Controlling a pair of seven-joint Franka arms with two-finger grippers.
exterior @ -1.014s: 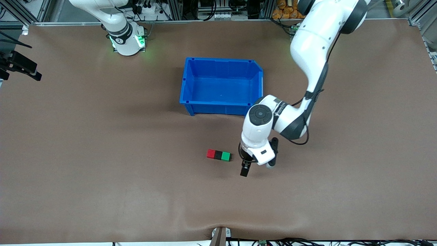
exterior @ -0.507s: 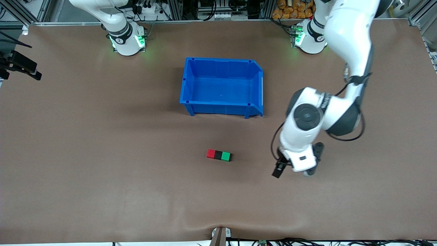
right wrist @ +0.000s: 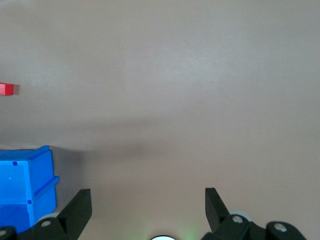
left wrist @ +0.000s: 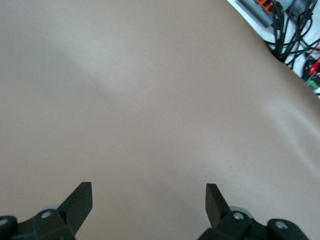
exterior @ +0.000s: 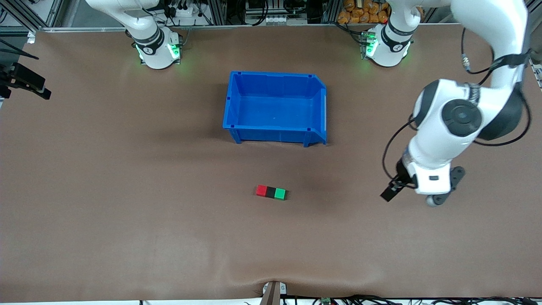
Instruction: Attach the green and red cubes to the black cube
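The red cube [exterior: 261, 190], black cube [exterior: 270, 192] and green cube [exterior: 279, 194] lie joined in one row on the brown table, black in the middle. My left gripper [exterior: 388, 194] is open and empty, up over bare table well off the row toward the left arm's end; its wrist view [left wrist: 149, 197] shows only table between the fingers. My right gripper [right wrist: 147, 200] is open and empty in its wrist view, high over the table near its base, and shows at the left edge of the front view. The red cube [right wrist: 6, 89] shows far off in the right wrist view.
An empty blue bin [exterior: 275, 108] stands farther from the front camera than the cube row; its corner shows in the right wrist view [right wrist: 25, 185]. Cables lie past the table edge [left wrist: 295, 30]. The right arm waits.
My left arm has swung away from beside the green cube toward the left arm's end of the table, gripper open and empty. The cube row has not moved.
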